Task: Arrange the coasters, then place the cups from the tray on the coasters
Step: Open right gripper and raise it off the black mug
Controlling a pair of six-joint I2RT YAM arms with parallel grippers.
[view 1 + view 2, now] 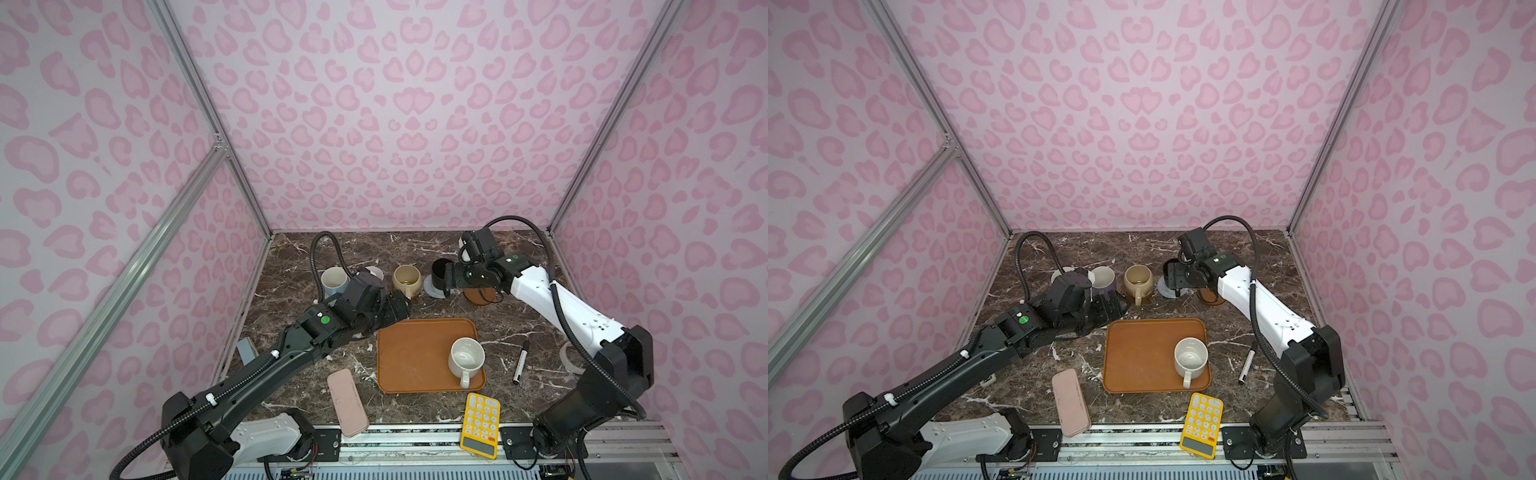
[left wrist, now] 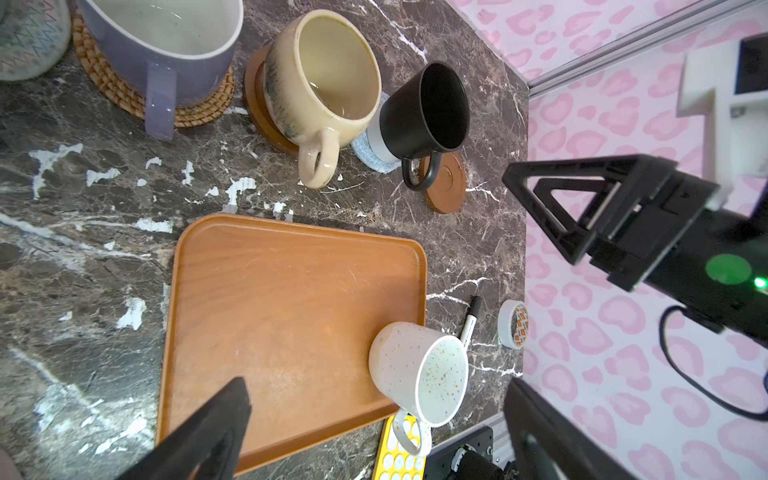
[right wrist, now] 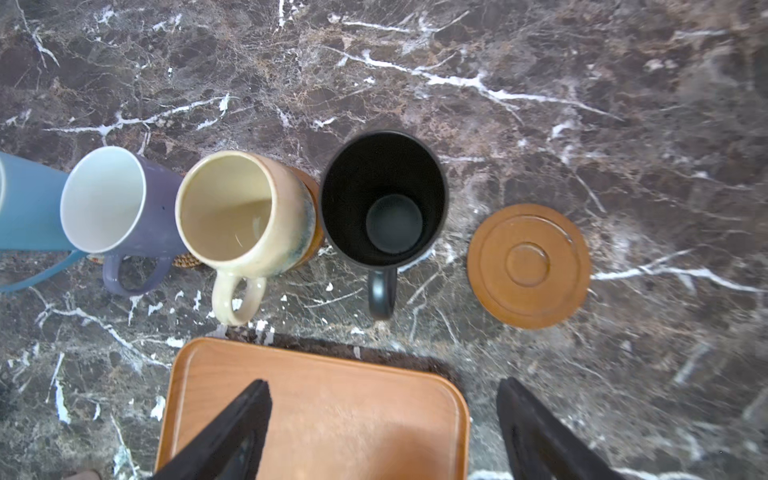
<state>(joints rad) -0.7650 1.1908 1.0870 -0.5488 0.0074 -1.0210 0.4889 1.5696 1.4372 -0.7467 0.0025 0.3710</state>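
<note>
Brown and bare, one coaster (image 3: 528, 266) beside the placed row's black mug (image 3: 382, 199) awaits the last cup, the speckled white mug (image 1: 466, 358), alone at lower right of the tray (image 1: 409, 361) in a top view, while left gripper (image 1: 401, 309) and right gripper (image 3: 382, 381) are both splayed, empty.

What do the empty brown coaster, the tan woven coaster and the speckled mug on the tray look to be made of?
Empty brown coaster: probably wood, with a smooth matte finish; faint grain and turned rings show.
Tan woven coaster: rattan or a similar fibre; coiled strands are visible.
Speckled mug: likely glazed ceramic, off-white with coloured flecks and a slight sheen.
</note>
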